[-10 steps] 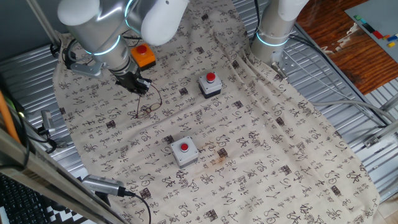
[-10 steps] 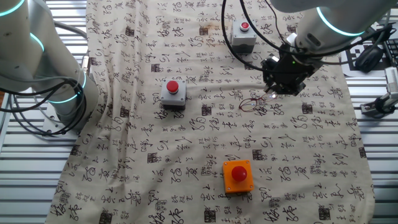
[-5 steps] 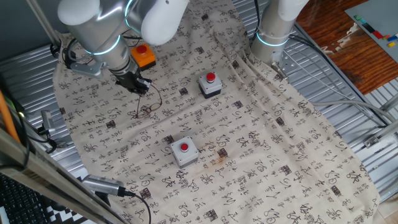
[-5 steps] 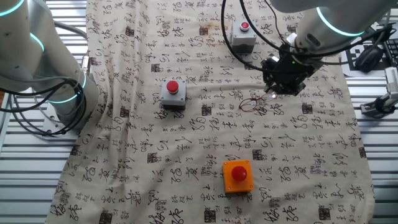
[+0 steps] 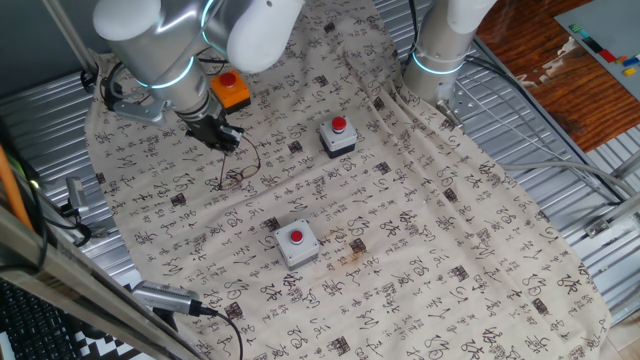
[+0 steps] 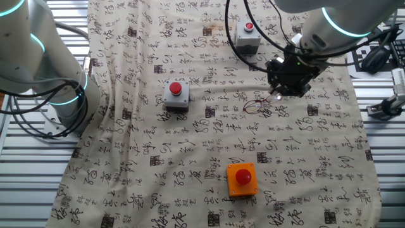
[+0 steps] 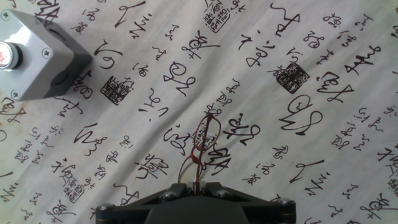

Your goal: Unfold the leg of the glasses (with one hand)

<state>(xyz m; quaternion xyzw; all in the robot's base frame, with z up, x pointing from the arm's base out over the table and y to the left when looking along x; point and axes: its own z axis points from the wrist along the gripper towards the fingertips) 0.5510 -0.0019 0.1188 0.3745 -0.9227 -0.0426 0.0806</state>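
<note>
— Covering the whole table: a printed cloth (image 5: pixel 420 220), three button boxes, then the arm?
— Yes. Gripper (image 7: pixel 194 186) pinched shut on one leg of the glasses (image 7: pixel 205 135), lying on cloth just beyond.
— Best done how?
— Probably swung slowly outward, frame kept flat.

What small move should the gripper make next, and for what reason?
Probably swing the held end slowly outward, away from the lenses. In the hand view the gripper seems closed on the end of a leg of the glasses, whose front lies on the cloth; whether the leg is fully open is not clear.
</note>
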